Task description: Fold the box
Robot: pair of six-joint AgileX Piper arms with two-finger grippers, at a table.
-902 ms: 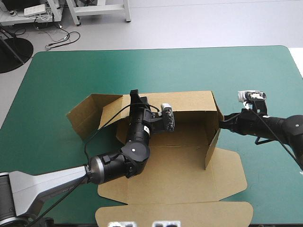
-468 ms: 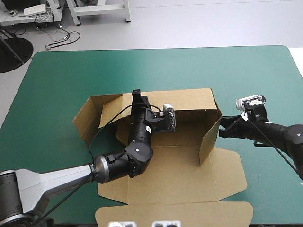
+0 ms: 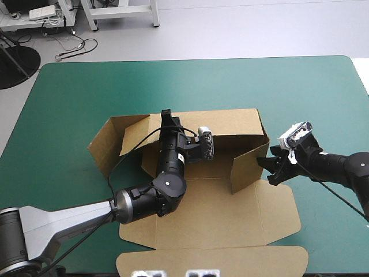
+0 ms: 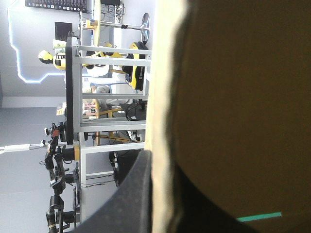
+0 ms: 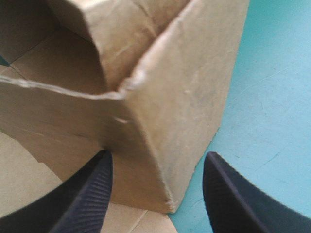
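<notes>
Box (image 3: pixel 213 190) sits mid worktop (image 3: pixel 86 92), about half folded by my reckoning: my left fingers (image 4: pixel 131 194) clamped on the raised back wall (image 3: pixel 230 122), my right fingers (image 5: pixel 82 204) spread astride the inward-turned right flap (image 3: pixel 248 167), while front wall (image 3: pixel 213 216) and lid (image 3: pixel 213 259) lie flat, yet to raise and tuck.

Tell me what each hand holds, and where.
Left hand grips the box by its rear wall's top edge; right hand, open at the right wall, holds nothing.
</notes>
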